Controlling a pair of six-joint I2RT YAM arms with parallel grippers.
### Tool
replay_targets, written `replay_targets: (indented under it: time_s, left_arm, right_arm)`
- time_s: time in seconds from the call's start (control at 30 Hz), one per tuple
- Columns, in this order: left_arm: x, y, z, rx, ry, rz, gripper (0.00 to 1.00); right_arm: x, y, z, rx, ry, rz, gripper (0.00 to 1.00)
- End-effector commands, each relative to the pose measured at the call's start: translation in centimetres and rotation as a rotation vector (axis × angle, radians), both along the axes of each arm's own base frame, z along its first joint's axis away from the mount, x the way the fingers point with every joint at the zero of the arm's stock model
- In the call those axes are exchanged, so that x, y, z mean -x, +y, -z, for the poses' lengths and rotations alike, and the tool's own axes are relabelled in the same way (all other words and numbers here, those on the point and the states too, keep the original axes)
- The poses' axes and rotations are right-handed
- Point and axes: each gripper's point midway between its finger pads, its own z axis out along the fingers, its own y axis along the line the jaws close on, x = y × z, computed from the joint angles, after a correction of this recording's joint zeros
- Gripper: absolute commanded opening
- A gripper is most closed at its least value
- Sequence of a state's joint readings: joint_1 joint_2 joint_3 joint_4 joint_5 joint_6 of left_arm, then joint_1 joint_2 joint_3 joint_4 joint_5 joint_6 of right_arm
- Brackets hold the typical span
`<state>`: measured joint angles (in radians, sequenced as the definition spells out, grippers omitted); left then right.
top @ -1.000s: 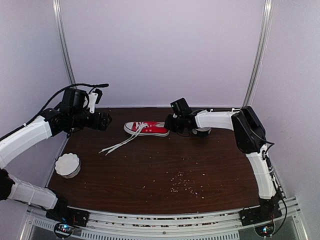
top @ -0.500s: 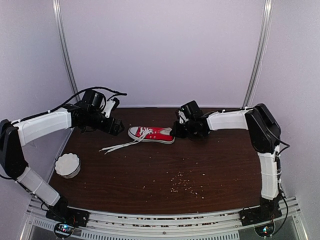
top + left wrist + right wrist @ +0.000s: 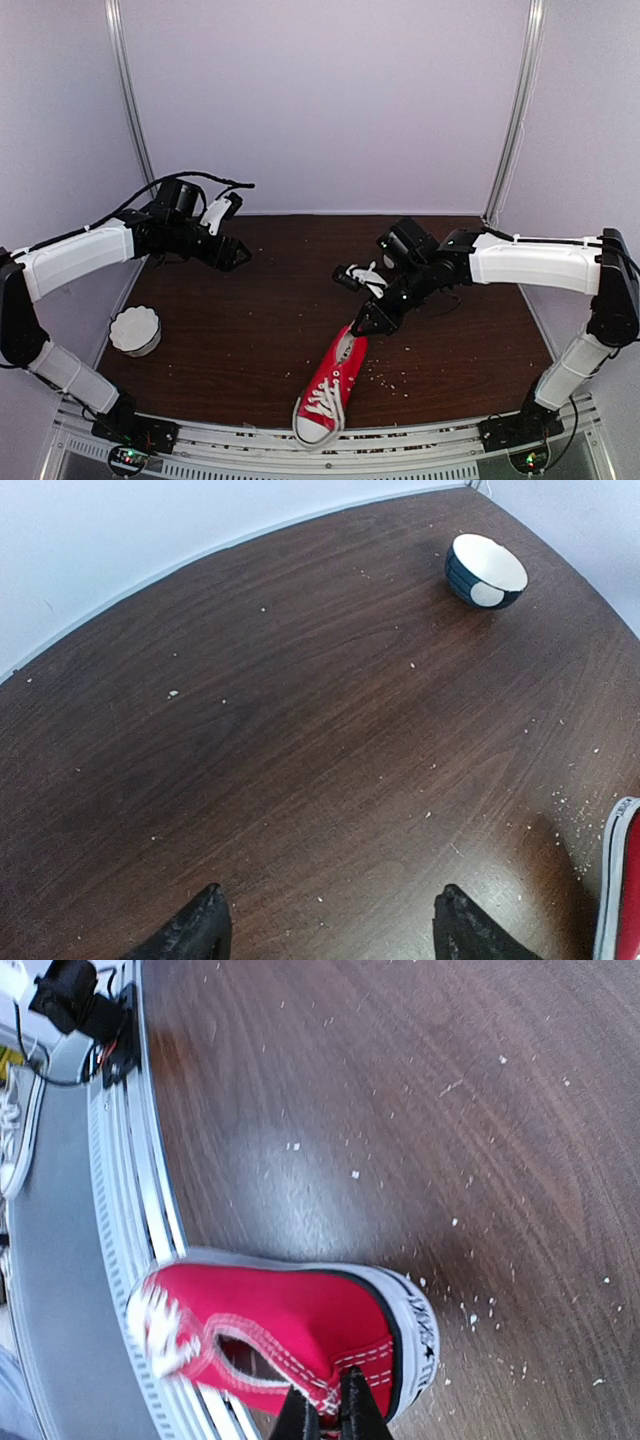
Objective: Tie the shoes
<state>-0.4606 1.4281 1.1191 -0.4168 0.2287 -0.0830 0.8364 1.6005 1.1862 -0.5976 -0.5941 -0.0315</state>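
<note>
Top cam: R gripper (image 3: 366,322) sits right of table centre, jaws clamped on the heel end of the red sneaker (image 3: 330,385). Sneaker runs from there toward the near edge, w/ its white toe cap at the metal rail (image 3: 450,433). White laces (image 3: 325,400) face up. Can't tell if the sole rests on the table (image 3: 250,340) or is lifted. L gripper (image 3: 232,256) is at far left, well apart from the sneaker, holding nothing. White fluted bowl (image 3: 135,330) stands near the left edge. Crumbs (image 3: 385,378) lie just right of the sneaker.

L wrist cam: L gripper (image 3: 330,935) has jaws spread wide, only bare wood btw them. Dark blue bowl (image 3: 485,570), white inside, stands upright at the far corner. A sliver of sneaker (image 3: 622,880), white sole and red side, shows at the lower right frame edge.

R wrist cam: R gripper (image 3: 325,1410) is pinched tight on the red collar at the sneaker's (image 3: 300,1325) heel, next to the black heel strip. Lace end is blurred and points toward the rail (image 3: 120,1210). Crumbs (image 3: 470,1315) dot the wood by the heel.
</note>
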Motion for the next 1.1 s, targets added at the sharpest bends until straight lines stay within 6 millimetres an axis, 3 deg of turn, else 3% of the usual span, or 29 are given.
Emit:
replay_targets:
  time_s: [0.0,0.1,0.2,0.23,0.37,0.6,0.7,0.8,0.9,1.0,1.03,1.07]
  left_arm:
    - [0.3,-0.8,-1.3,0.028,-0.046,0.043,0.71]
    - [0.3,-0.8,-1.2,0.023,-0.047,0.044,0.71]
    - [0.3,-0.9,-0.9,0.012,-0.047,0.044,0.71]
    - [0.3,-0.8,-0.8,0.006,-0.047,0.04,0.71]
    - [0.3,-0.9,-0.3,-0.012,-0.038,0.039,0.7]
    - [0.5,-1.4,0.2,-0.02,-0.027,0.051,0.7]
    - [0.4,-1.6,1.6,-0.04,0.013,0.038,0.57]
    - [0.4,-1.3,4.8,-0.142,0.075,-0.03,0.44]
    - [1.1,-2.2,7.6,-0.199,0.14,-0.025,0.42]
    - [1.6,-2.9,9.0,-0.179,0.202,-0.022,0.43]
    - [1.7,-2.9,9.4,-0.177,0.222,-0.031,0.42]
    - [1.9,-2.9,9.8,-0.174,0.24,-0.038,0.42]
  right_arm:
    - [-0.4,0.3,-2.5,-0.04,-0.071,-0.094,0.0]
    - [-2.6,2.5,-3.6,-0.064,-0.11,-0.079,0.0]
    - [-6.5,4.4,-3.2,-0.017,-0.148,-0.016,0.0]
    - [-7.7,4.9,-1.7,0.023,-0.134,-0.001,0.0]
    - [-11.1,6.6,0.5,0.062,-0.16,0.017,0.0]
    - [-13.8,9.6,1.4,0.058,-0.233,-0.078,0.0]
    - [-15.4,10.4,0.9,0.052,-0.292,-0.073,0.0]
    - [-17.6,10.8,0.7,0.063,-0.35,-0.01,0.01]
    - [-19.0,11.3,0.2,0.026,-0.343,0.053,0.12]
    - [-19.5,11.0,-0.7,0.002,-0.317,0.12,0.34]
    - [-19.3,10.9,-1.9,-0.018,-0.318,0.136,0.47]
    - [-19.1,10.6,-2.5,-0.03,-0.321,0.149,0.53]
